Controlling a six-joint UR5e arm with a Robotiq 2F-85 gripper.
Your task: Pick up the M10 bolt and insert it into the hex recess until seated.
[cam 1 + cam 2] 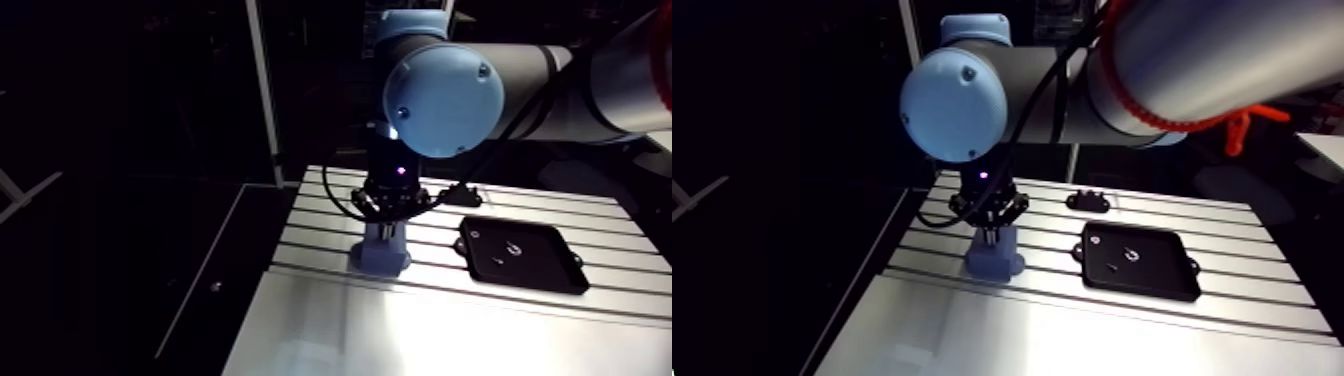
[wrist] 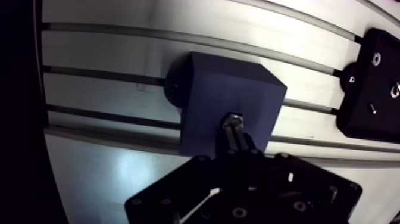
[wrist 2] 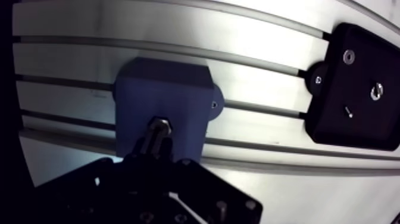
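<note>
Gripper [image 2: 237, 140] – fingers are clamped on the M10 bolt [image 2: 231, 121] | bolt is held upright, long axis along the gripper, its lower end met by the top face of the blue block [image 2: 220, 89] directly beneath | hex recess is partly hidden by the bolt; seating is judged incomplete — a straight downward push is called for | black tray [image 2: 374, 89] is seen well to the right on the slotted table [image 2: 107, 59].

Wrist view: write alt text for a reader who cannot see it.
The gripper holds a metal bolt at the top of a blue block. The block stands on a slotted aluminium table, with a black tray beside it.
</note>
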